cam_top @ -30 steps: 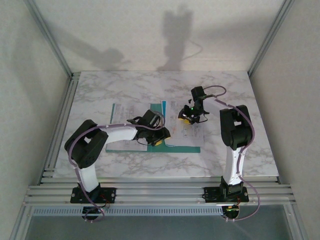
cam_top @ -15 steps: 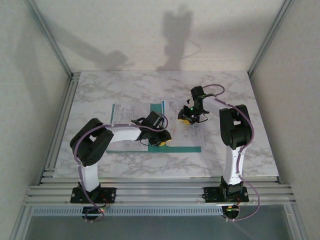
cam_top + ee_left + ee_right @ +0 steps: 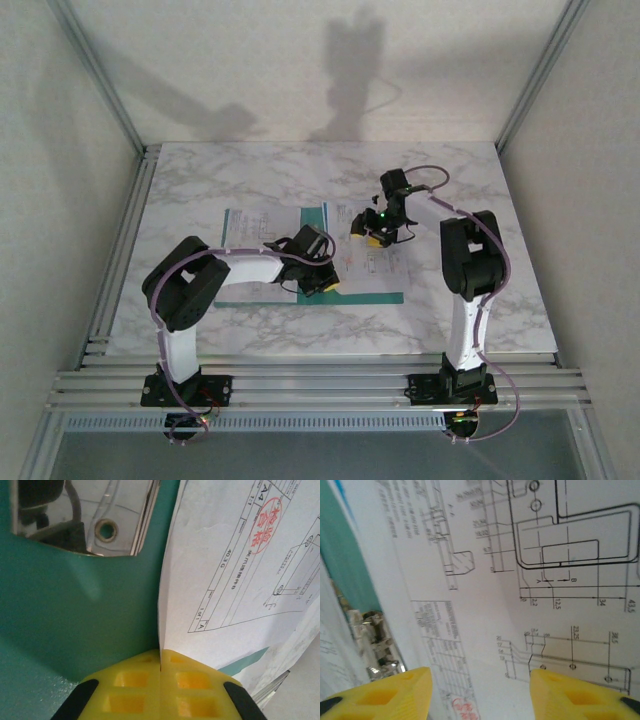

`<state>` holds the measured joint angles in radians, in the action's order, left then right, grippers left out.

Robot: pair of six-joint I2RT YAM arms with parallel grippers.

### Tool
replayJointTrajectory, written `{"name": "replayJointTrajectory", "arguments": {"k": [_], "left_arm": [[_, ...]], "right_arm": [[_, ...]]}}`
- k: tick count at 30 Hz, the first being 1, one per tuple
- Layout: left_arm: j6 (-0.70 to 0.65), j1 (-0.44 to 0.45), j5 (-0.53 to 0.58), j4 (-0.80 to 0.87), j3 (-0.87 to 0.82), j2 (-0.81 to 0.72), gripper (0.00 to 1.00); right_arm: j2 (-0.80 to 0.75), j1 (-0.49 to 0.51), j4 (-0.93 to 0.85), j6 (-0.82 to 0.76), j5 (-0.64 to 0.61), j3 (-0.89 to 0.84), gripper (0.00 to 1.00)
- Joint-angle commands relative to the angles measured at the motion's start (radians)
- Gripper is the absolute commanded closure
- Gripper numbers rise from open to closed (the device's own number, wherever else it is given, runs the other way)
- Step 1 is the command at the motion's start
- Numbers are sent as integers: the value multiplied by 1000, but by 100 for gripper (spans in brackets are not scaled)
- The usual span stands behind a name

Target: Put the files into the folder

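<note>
We see the left end effector (image 3: 160, 656) clenched on an edge of the files (image 3: 240, 570), over the folder (image 3: 75, 605). The right end effector (image 3: 480, 677) hangs released above them.

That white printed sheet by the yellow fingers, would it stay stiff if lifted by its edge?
Probably not. The white sheet looks very thin, its edge raised off the teal folder where the left gripper seems to pinch it, so it would likely droop. It seems light, and pushed flat it may slide or buckle on the smooth folder.
</note>
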<state>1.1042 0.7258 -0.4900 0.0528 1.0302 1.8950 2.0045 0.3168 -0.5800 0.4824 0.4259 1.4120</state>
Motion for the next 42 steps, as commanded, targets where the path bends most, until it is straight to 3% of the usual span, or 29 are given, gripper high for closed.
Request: {"name": "replayJointTrajectory", "arguments": {"k": [1, 19, 33, 39, 42], "left_arm": [[16, -2, -32, -1, -23, -40, 100], [-16, -46, -47, 25, -98, -114, 100], [-17, -47, -32, 28, -116, -120, 100], [-17, -46, -18, 32, -122, -132, 77], [-17, -46, -16, 34, -122, -131, 72]], "right_arm": [[-97, 7, -23, 32, -33, 30, 44], [-194, 6, -4, 67, -30, -58, 42], [-79, 10, 56, 120, 3, -67, 46], [-15, 14, 41, 113, -1, -32, 47], [13, 14, 33, 100, 4, -18, 47]]}}
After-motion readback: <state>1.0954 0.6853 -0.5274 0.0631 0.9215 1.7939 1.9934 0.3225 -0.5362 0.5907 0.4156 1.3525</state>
